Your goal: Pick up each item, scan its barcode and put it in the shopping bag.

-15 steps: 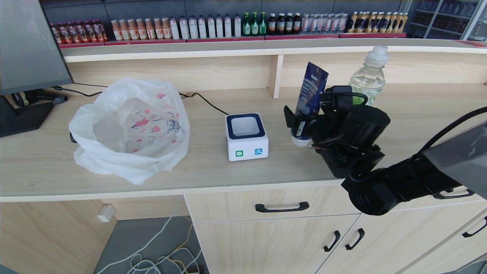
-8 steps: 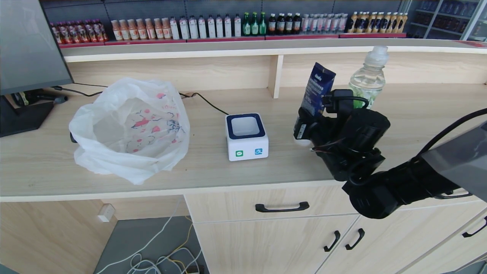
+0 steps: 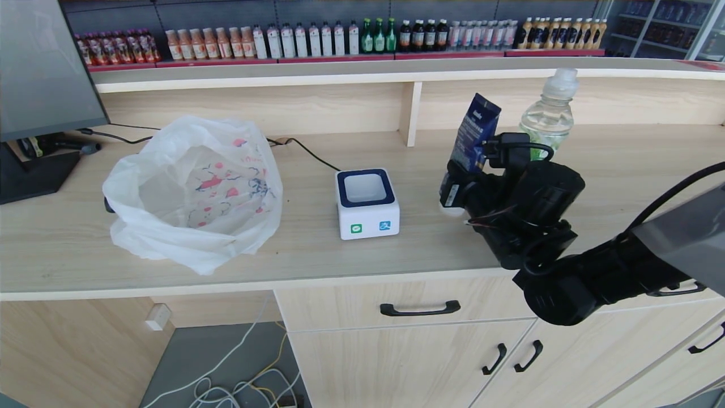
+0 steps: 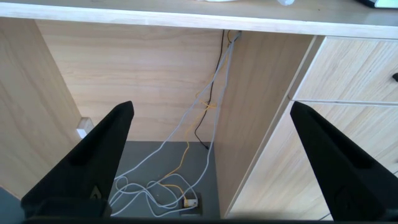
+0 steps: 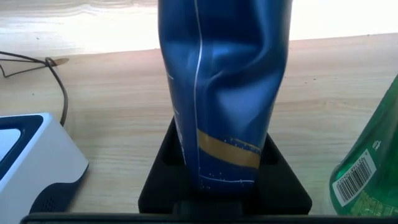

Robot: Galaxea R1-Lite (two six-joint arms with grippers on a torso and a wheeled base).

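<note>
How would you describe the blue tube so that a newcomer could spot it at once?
At the wooden counter, look right of the white scanner box, just beside the clear bottle. The tube stands cap down, clamped in the right gripper, and it alone is dark blue and flat-topped.

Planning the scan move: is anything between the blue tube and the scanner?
Nothing visible. The right gripper is shut on the blue tube, and only bare counter lies between it and the scanner. The water bottle stands on the tube's other side.
</note>
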